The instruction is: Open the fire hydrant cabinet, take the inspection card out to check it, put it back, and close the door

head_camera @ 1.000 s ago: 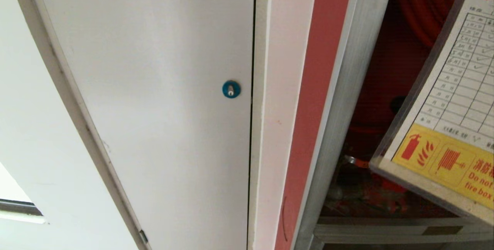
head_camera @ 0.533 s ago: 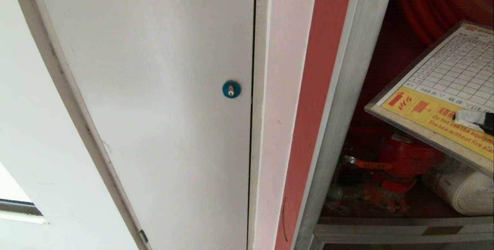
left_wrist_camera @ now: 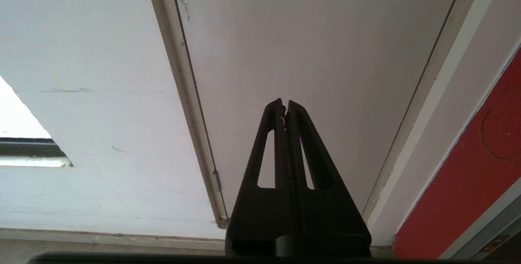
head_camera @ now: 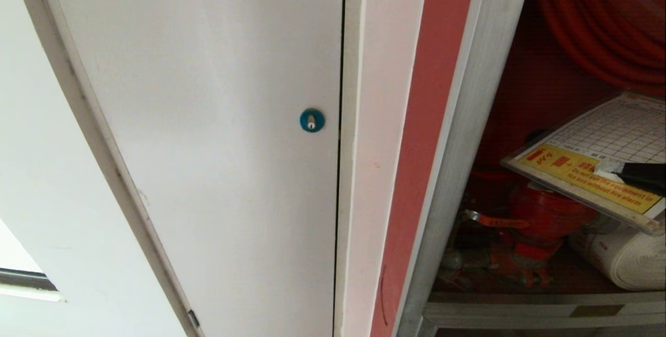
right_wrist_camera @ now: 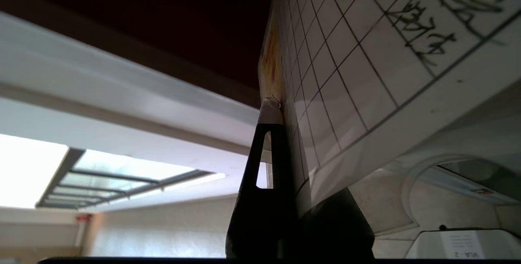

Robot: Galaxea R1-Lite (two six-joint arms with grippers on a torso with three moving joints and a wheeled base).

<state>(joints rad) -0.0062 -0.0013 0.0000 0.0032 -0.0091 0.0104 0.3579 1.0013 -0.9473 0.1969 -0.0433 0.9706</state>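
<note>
At the right edge of the head view, the robot's right gripper (head_camera: 609, 169), its black fingers clamped on the yellow-orange band, holds the whitish, table-printed inspection card (head_camera: 598, 157) nearly flat inside the open red-lined, silver-framed fire hydrant cabinet (head_camera: 468, 118), above a red valve (head_camera: 541, 217) and white rolled hose (head_camera: 624, 259). The left gripper (left_wrist_camera: 285, 107), fingers pressed together and empty, points at a plain white panel (head_camera: 208, 118) with a blue round lock (head_camera: 311, 120).

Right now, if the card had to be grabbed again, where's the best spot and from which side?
Take the inspection card by its yellow-banded short edge, coming from the open cabinet front. It's thin and lies nearly flat, so that exposed edge suits a pinch; the right hand is shut on it there.
</note>
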